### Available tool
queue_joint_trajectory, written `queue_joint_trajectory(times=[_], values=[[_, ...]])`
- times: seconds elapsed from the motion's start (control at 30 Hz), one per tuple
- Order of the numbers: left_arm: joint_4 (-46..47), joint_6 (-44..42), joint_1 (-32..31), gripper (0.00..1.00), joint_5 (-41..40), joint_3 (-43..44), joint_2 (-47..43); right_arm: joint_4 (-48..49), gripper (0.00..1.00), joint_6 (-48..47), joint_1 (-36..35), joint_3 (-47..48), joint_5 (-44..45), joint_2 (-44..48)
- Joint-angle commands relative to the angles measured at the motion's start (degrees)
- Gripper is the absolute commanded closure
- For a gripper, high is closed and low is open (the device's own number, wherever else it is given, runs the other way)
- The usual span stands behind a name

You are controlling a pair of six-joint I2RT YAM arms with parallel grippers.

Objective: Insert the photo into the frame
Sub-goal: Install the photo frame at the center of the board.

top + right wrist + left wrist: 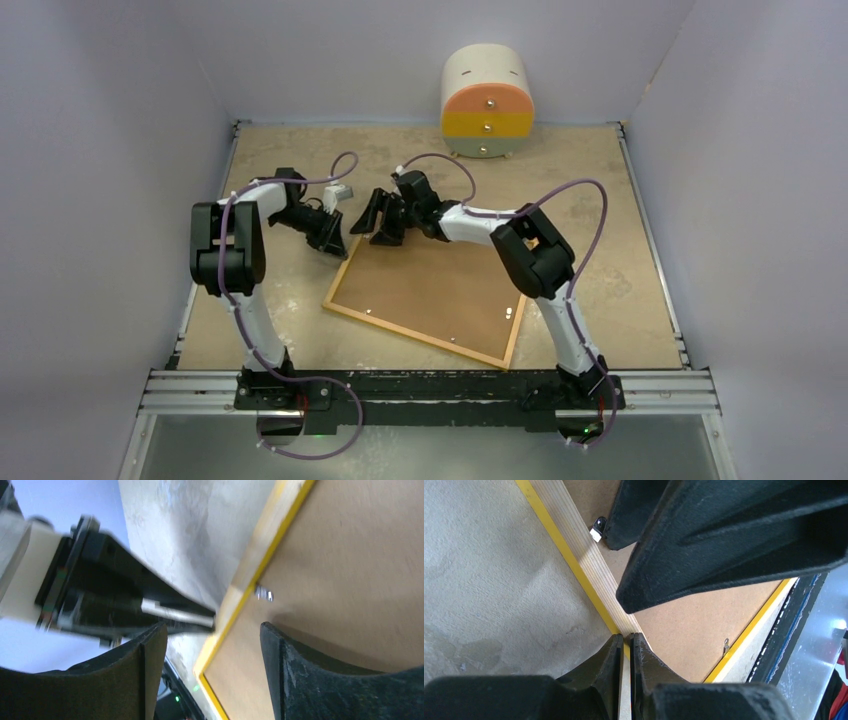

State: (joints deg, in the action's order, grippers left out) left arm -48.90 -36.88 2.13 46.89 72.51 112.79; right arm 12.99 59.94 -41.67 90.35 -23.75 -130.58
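The frame lies back-up on the table, a pale wood rail with a yellow edge around a brown backing board. The photo is hidden. My left gripper is at the frame's left rail. In the left wrist view its jaws stand almost together, with a thin yellow and pale strip of the frame's rim between them. My right gripper hovers just beside it over the same rail. It is open, with the yellow edge between its fingers and nothing gripped.
Small metal clips sit on the rail at the board's rim. A rounded cream, orange and yellow drawer box stands at the back wall. Grey walls close in both sides, and the arms' mounting rail runs along the near edge.
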Motion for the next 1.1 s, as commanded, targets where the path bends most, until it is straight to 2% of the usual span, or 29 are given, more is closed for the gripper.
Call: queue_joint_trajectory(times=[0.0, 0.13, 0.3, 0.5, 0.6, 0.7, 0.83, 0.93, 1.07], values=[[-3.2, -5.3, 1.5, 0.78, -5.2, 3.1, -2.5, -1.9, 0.26, -3.0, 3.2, -5.8, -1.7, 12.6], [-4.2, -7.6, 2.0, 0.7, -7.7, 3.1, -4.5, -5.2, 0.13, -6.6, 9.5, -17.6, 1.0, 25.7], [-2.0, -10.1, 1.9, 0.63, -10.9, -1.6, -6.6, -15.6, 0.02, -12.1, 21.2, -33.2, 9.7, 42.5], [2.0, -13.2, 0.0, 0.61, -16.8, -10.1, -9.9, -23.4, 0.01, -16.6, 35.9, -47.9, 20.9, 57.7], [2.3, -14.0, -0.4, 0.62, -17.8, -11.8, -10.4, -23.8, 0.01, -16.5, 40.1, -53.1, 23.6, 62.3], [2.2, -14.4, -0.6, 0.62, -18.4, -13.0, -10.9, -21.8, 0.01, -15.5, 40.4, -56.8, 26.1, 63.6], [2.1, -15.6, -1.7, 0.62, -19.1, -15.3, -12.4, -16.7, 0.01, -15.6, 40.4, -57.7, 20.2, 58.3], [2.6, -15.9, -5.8, 0.62, -20.7, -17.8, -13.7, -10.6, 0.03, -15.4, 39.3, -56.3, 15.6, 52.3], [2.5, -15.7, -10.1, 0.62, -21.4, -19.4, -14.6, -10.7, 0.05, -15.8, 30.6, -48.1, 18.8, 43.8]])
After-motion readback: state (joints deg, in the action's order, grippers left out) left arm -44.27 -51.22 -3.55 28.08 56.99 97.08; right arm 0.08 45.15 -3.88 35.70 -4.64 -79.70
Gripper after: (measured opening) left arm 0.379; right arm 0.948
